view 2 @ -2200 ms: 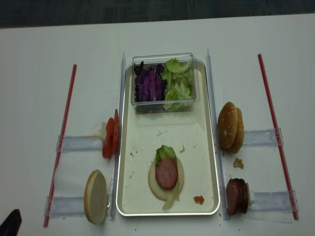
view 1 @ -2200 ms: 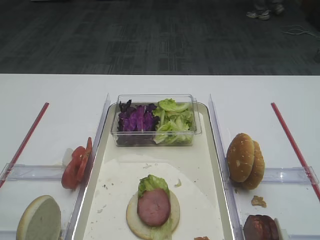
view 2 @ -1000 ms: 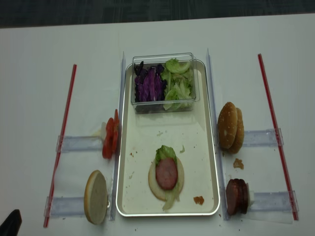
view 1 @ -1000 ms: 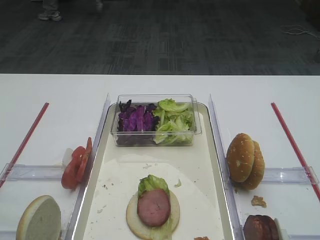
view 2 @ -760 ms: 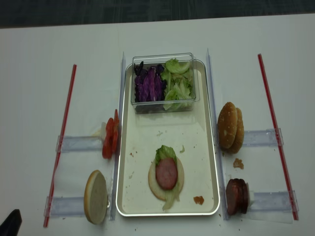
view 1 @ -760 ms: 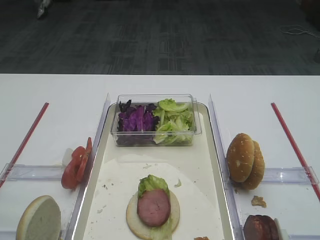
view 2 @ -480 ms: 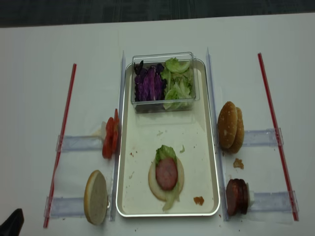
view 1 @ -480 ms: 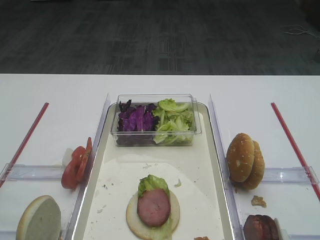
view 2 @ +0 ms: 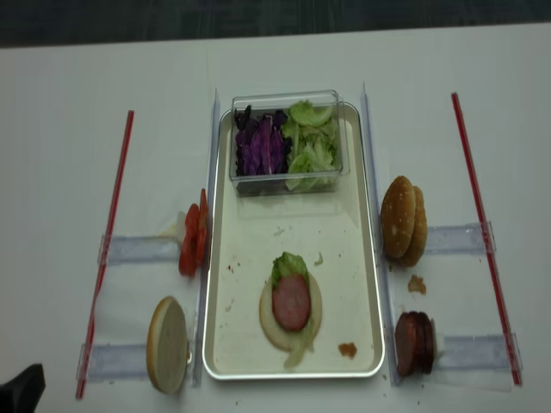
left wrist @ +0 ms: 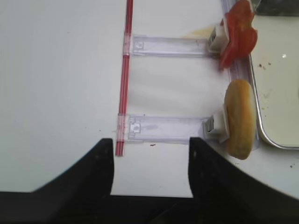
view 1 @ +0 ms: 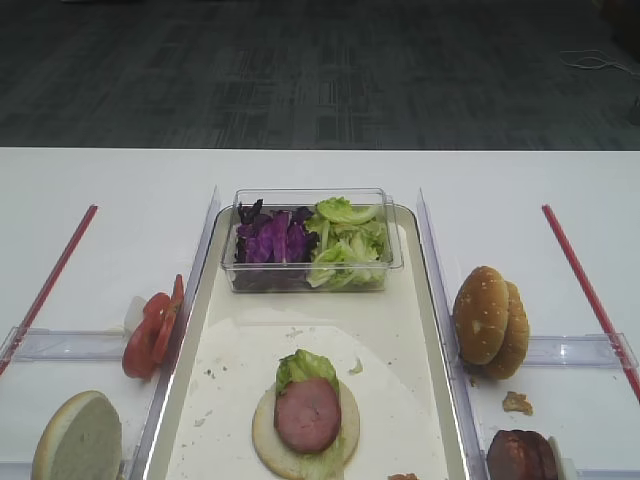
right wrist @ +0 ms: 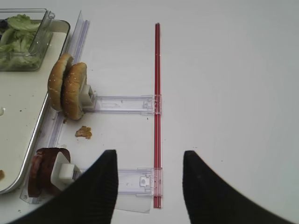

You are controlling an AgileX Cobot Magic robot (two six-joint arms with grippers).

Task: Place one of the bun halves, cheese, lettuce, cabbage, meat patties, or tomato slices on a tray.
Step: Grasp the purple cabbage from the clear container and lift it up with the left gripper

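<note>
The tray runs down the middle. On it lies a bun half topped with lettuce and a meat patty. Two bun halves stand on edge to the right, with meat patties nearer. Tomato slices and another bun half stand to the left. My left gripper is open and holds nothing, near that bun. My right gripper is open over bare table, right of the patties.
A clear box at the tray's far end holds purple cabbage and green lettuce. Clear holders and red strips flank the tray. A crumb lies by the right buns.
The dark tip of my left arm at the lower left corner of the overhead view has edged slightly further in. The food has not moved.
</note>
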